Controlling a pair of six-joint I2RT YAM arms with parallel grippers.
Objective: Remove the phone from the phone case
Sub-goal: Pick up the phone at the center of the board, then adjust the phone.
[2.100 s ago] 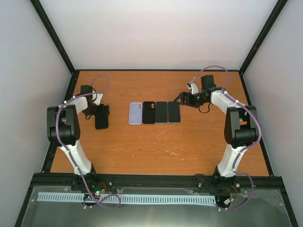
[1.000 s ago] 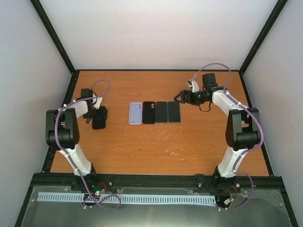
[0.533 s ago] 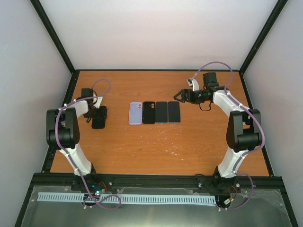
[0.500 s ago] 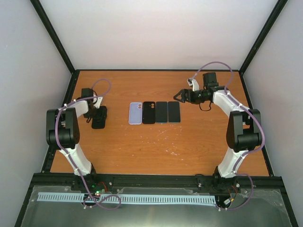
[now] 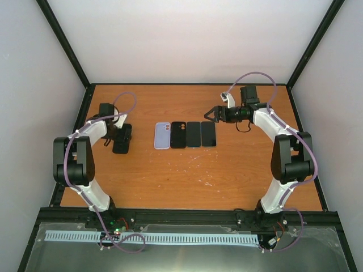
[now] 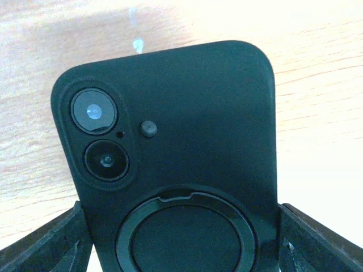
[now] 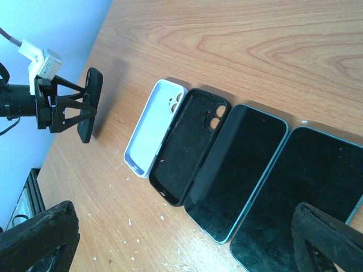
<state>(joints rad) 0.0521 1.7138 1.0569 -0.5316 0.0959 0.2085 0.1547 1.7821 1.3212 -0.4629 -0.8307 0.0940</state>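
Wooden table [image 5: 187, 175] — left pincer [image 6: 181, 226] clamps case [image 6: 204, 119], phone [image 6: 94, 111] inside, by long edges; right pincer [image 5: 210, 115] wide; case likely pliable, phone rigid — peel corner.

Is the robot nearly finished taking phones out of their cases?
Partly, it looks. Done: an empty white case, an empty black case and two bare phones lie in a row. In hand: the left fingers grip a cased phone. Left: its phone is still inside, and the right fingers are open, holding nothing.

No lettering, brand, number or sign can be read on the cased phone [image 6: 181, 147] or the table [image 5: 227, 170].
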